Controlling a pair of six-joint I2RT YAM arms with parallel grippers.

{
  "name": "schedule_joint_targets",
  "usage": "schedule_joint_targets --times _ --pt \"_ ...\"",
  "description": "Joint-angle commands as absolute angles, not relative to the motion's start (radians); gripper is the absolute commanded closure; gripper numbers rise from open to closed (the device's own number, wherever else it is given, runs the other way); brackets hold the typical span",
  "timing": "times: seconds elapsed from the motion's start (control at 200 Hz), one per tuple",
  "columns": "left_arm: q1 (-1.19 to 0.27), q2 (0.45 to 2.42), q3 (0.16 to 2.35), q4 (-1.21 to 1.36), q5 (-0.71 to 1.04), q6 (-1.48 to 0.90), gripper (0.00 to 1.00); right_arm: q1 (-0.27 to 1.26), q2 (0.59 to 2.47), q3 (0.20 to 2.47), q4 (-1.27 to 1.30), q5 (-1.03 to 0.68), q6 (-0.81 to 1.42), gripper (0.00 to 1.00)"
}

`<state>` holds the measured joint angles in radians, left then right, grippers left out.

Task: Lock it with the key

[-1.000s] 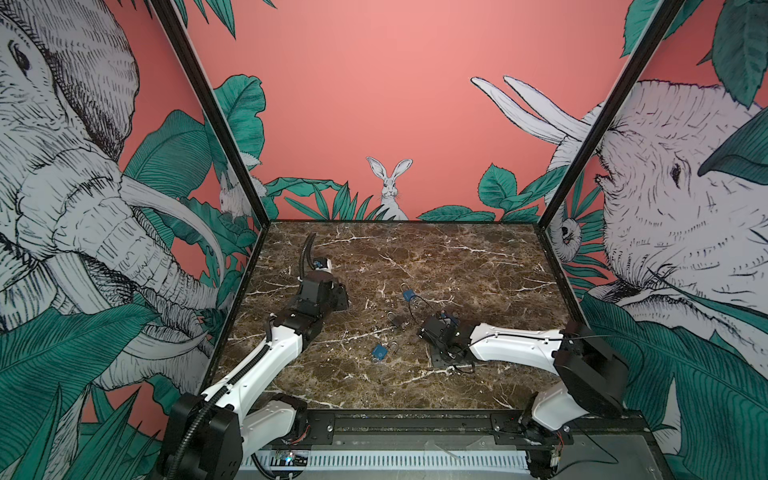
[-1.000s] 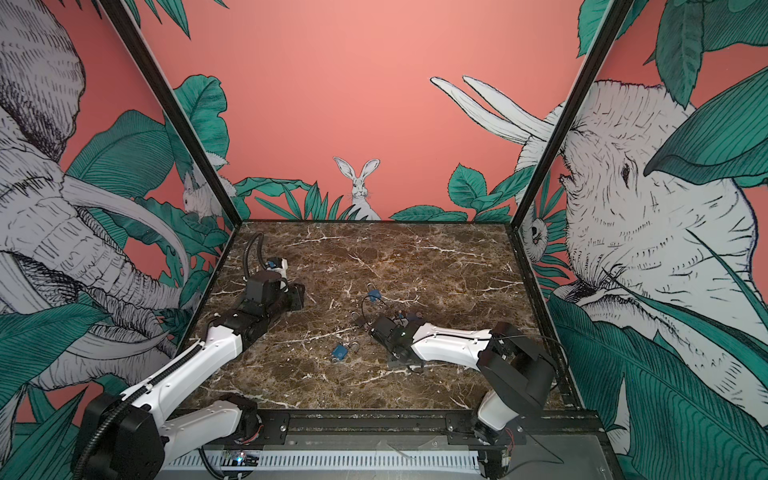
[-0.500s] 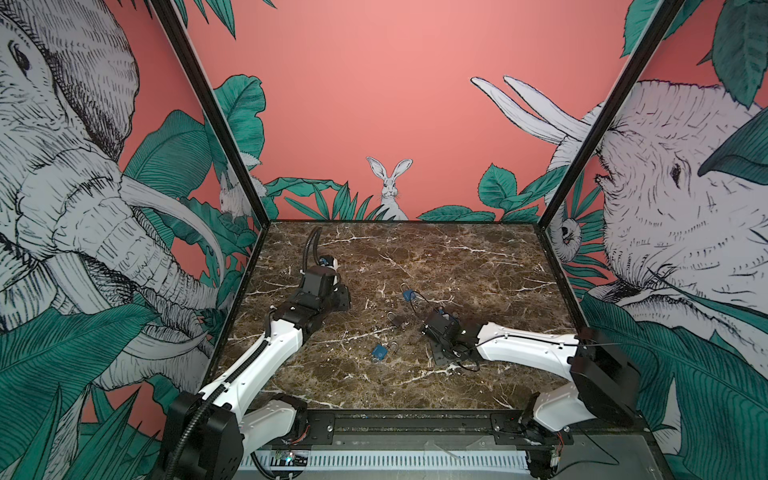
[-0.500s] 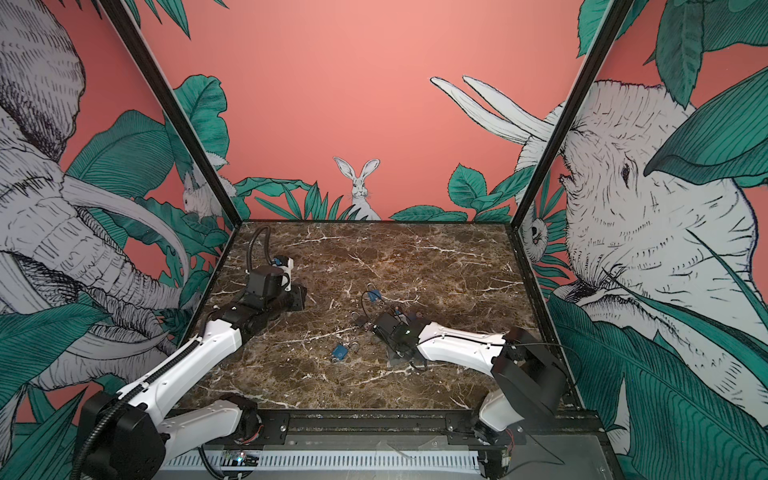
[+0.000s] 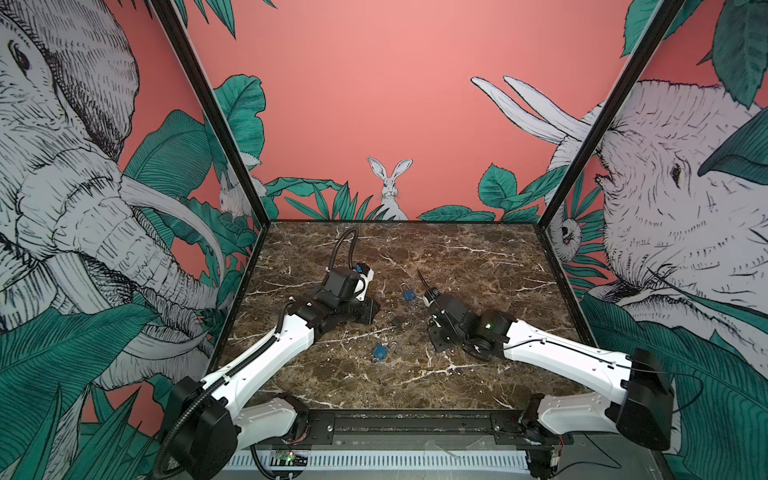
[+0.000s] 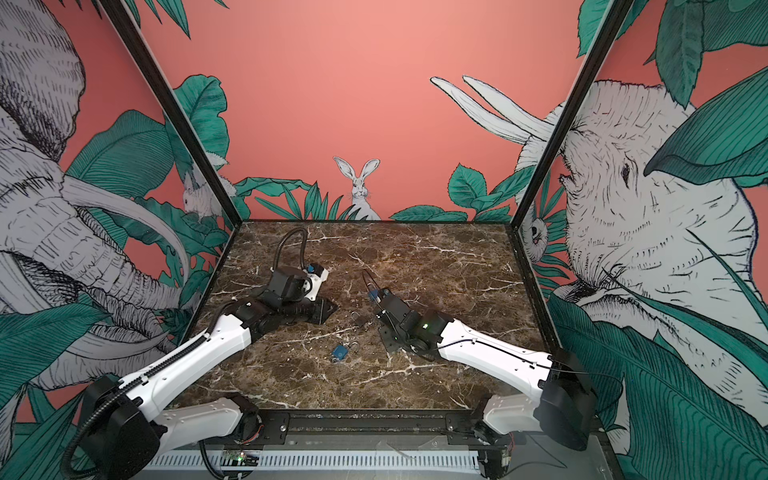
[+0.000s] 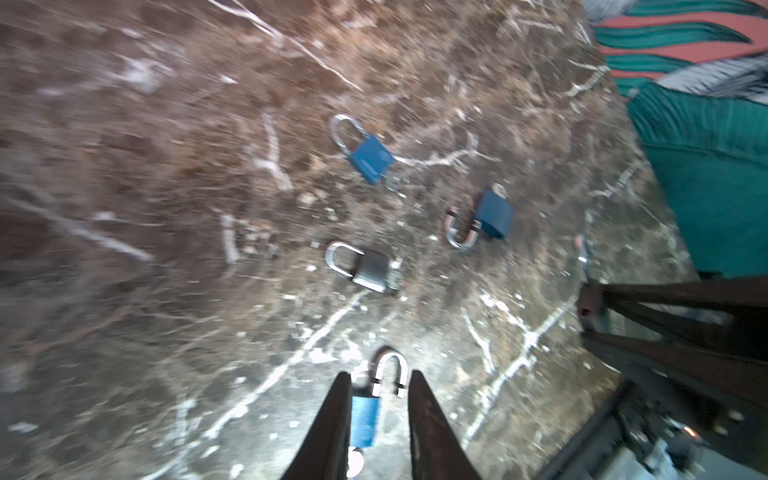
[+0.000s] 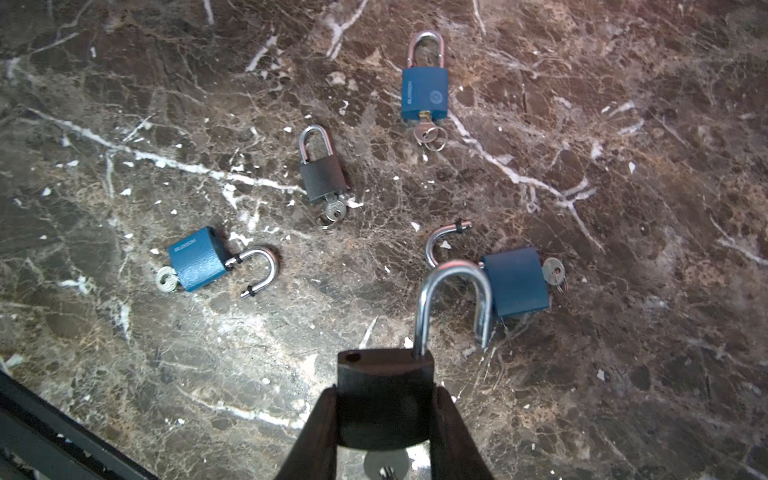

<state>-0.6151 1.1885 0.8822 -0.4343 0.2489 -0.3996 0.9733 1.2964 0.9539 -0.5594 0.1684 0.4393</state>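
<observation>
The brown marble table (image 5: 478,266) fills the floor of the booth. The left arm (image 5: 266,353) and the right arm (image 5: 561,353) both reach low toward its middle, with their tips near each other but apart.

The right end effector (image 8: 385,388) pinches a dark padlock (image 8: 384,415) by the sides of its body, both fingers pressed against it, above the table. Its shackle (image 8: 453,270) is swung open with one leg out of the body. The pale head of a key (image 8: 384,463) shows, blurred, under the body.

The left end effector (image 7: 380,374) has its fingers apart and empty above the table, and between them shows a blue padlock (image 7: 365,419) lying below, whose shackle is open too. The left wrist view is blurred.

In both top views three padlocks lie flat on the table between the two end effectors. A far blue padlock (image 5: 409,295) is just beside the right end effector's tip, a grey padlock (image 5: 397,321) is in the middle, and a near blue padlock (image 5: 380,351) is closer to the front edge. The grey padlock's shackle is closed, and a small key (image 8: 334,212) sits in its base.
</observation>
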Motion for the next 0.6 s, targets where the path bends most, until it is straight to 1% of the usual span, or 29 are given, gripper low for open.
schedule_joint_targets --times 0.0,0.2,0.305,0.325,0.37,0.595 --pt "-0.644 1.215 0.912 -0.384 0.364 -0.464 0.74 0.982 1.266 0.953 -0.487 0.110 0.372 0.81" --pt "-0.682 1.267 0.909 -0.238 0.457 -0.547 0.74 0.989 1.246 0.930 -0.435 0.070 0.365 0.81" --pt "-0.695 1.301 0.927 -0.214 0.480 -0.555 0.74 0.992 1.240 0.923 -0.415 0.056 0.370 0.80" --pt "-0.724 1.309 0.931 -0.211 0.483 -0.557 0.74 0.992 1.241 0.922 -0.412 0.054 0.371 0.80" --pt "-0.735 1.323 0.934 -0.200 0.485 -0.563 0.74 0.995 1.241 0.923 -0.411 0.056 0.372 0.80" --pt "-0.755 1.367 0.934 -0.102 0.508 -0.611 0.72 1.000 1.245 0.930 -0.408 0.062 0.371 0.80"
